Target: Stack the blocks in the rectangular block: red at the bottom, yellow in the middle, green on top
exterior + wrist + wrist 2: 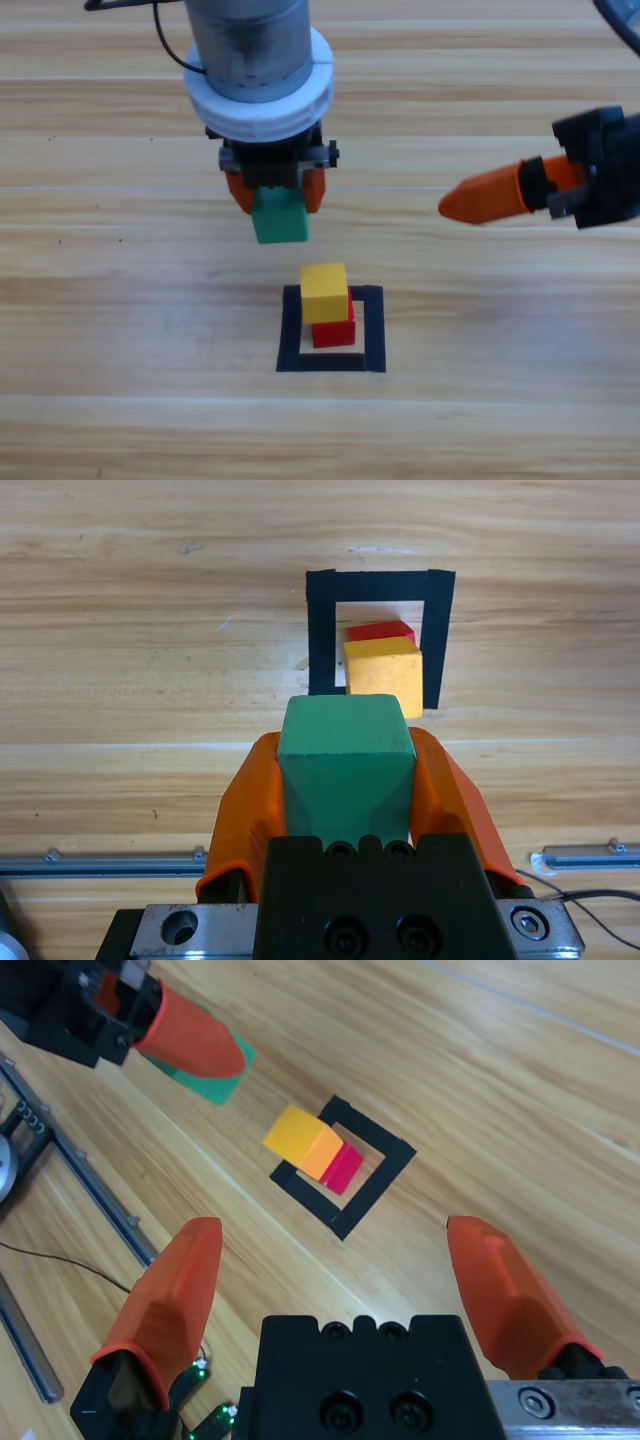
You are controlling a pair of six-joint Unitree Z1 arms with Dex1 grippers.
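Two cubes stacked in the frame, the green one held in the air

Two of the three blocks already stand inside the rectangular block [331,362], the black tape outline on the wooden worktop [120,330]. The red cube [335,330] sits on the bare wood within the outline, and the yellow cube [324,292] rests on top of it, set slightly askew so that a strip of red shows along one side. In the left wrist view the yellow cube [384,674] covers most of the red one [380,631] and juts out over the tape outline's near edge.

The left end effector [274,195] hangs from the picture's top edge, just beyond the outline's far side. Its two orange jaws are closed against opposite faces of the green cube [279,220], which they hold clear of the worktop and short of the stack. The left wrist view shows the green cube [346,770] gripped squarely between the jaws, upright, with the stack straight ahead of it.

The right end effector [487,196] waits at the picture's right edge, well apart from the stack. In the right wrist view its jaws stand wide apart with nothing between them, and the stack and outline [375,1185] lie on the worktop beyond them.
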